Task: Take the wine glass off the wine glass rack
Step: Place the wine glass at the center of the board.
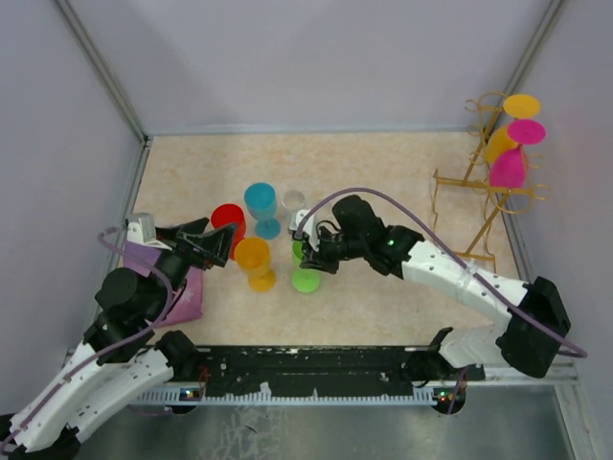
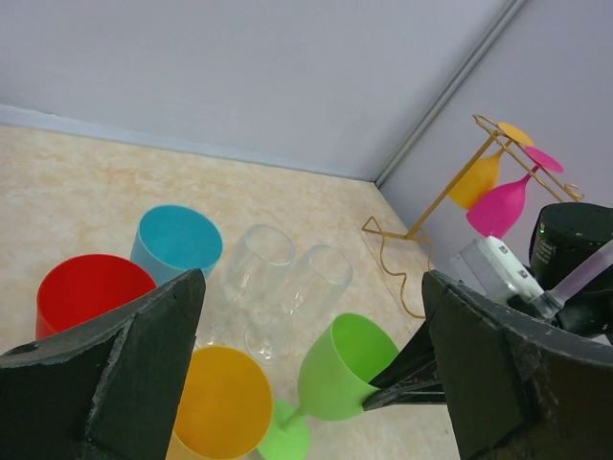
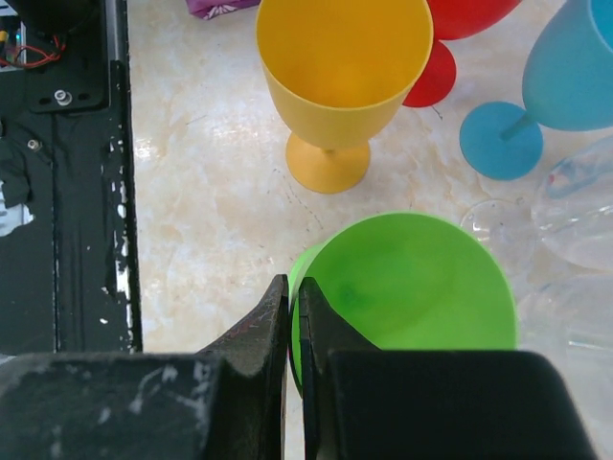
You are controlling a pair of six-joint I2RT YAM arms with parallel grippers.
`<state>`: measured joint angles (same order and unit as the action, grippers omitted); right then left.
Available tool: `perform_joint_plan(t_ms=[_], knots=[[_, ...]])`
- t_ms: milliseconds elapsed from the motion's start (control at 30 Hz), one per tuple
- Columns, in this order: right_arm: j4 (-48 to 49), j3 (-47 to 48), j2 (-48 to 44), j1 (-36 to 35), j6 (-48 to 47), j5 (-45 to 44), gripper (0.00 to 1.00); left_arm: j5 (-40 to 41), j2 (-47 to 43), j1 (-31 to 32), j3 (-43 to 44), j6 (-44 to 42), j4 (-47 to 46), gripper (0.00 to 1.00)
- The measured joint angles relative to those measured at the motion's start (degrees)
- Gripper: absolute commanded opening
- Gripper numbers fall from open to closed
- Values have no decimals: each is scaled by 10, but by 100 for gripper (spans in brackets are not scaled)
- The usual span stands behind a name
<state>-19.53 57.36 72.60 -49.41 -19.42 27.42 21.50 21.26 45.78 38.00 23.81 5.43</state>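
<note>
A green wine glass (image 1: 306,278) (image 2: 345,379) (image 3: 412,283) is in the middle of the table with its foot down at the tabletop. My right gripper (image 1: 308,251) (image 3: 297,287) is shut on its near rim, one finger inside the bowl and one outside. The gold wire wine glass rack (image 1: 479,192) (image 2: 431,206) stands at the far right. An orange glass (image 1: 500,144) and a magenta glass (image 1: 508,168) hang upside down from it. My left gripper (image 1: 222,240) (image 2: 313,283) stands wide open left of the green glass and holds nothing.
A red glass (image 1: 228,218), a blue glass (image 1: 261,203) and an orange glass (image 1: 254,261) stand close to the left of the green one. Two clear glasses (image 2: 287,283) are just behind it. A purple cloth (image 1: 182,292) lies at the left, and a black rail (image 1: 316,369) runs along the near edge.
</note>
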Motion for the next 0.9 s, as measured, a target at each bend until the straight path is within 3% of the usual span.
perform_joint_plan(t_ms=[633,900], knots=[[44,17,89,-23,-45,9,0,15,0,0,-6,16,2,100],[73,25,106,-29,-43,-26,5,15,0,0,-6,20,3,100]])
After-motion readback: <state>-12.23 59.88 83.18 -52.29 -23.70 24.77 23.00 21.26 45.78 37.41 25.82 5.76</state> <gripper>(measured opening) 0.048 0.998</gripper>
